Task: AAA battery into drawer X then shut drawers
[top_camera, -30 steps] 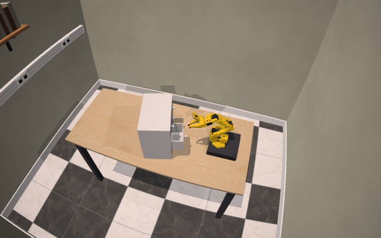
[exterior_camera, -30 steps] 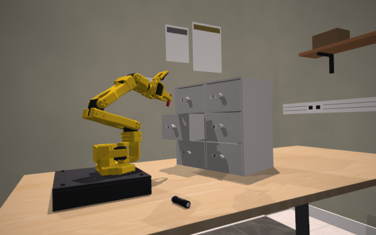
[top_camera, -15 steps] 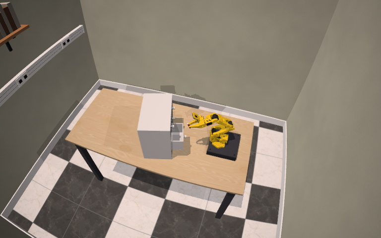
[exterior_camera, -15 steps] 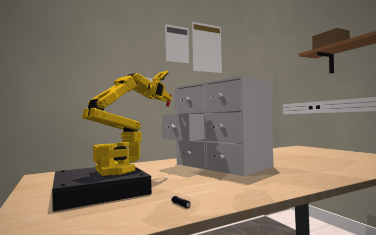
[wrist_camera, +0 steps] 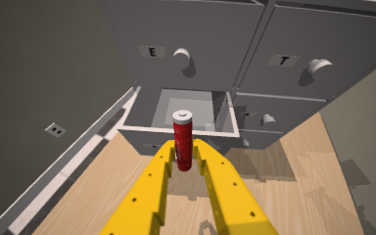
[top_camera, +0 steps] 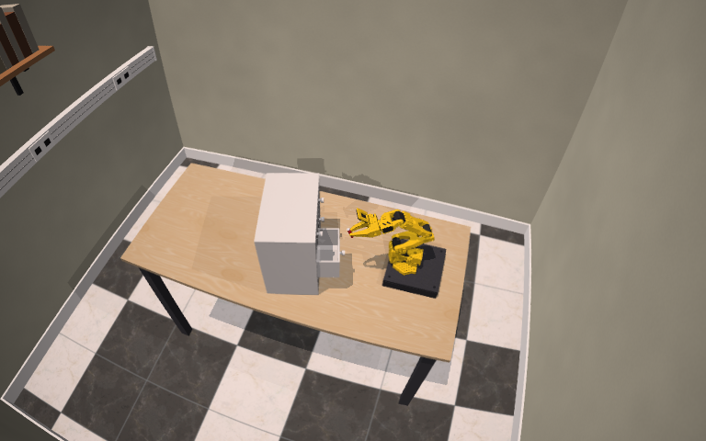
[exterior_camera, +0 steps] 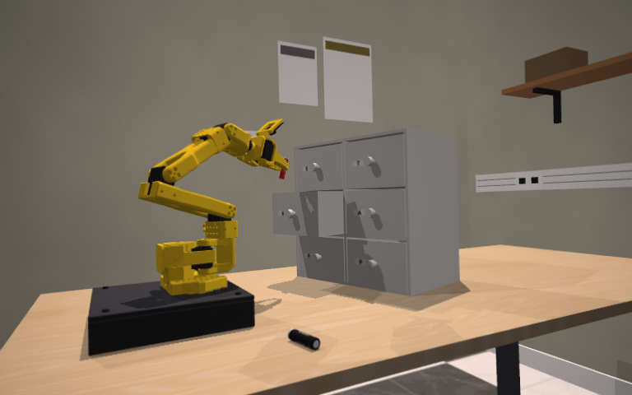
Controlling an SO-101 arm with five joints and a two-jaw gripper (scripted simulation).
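Only outside the top view, the nearly closed pincer visibly grips the red battery.

From where I stand, I can't make out any change over the last second: nothing on or above the worktop has visibly shifted toward or away from any of its edges or corners, whether I look down from above or across from the side. For the close view from the wrist, I have no earlier look to hold it against, so I cannot tell whether anything small has moved there.
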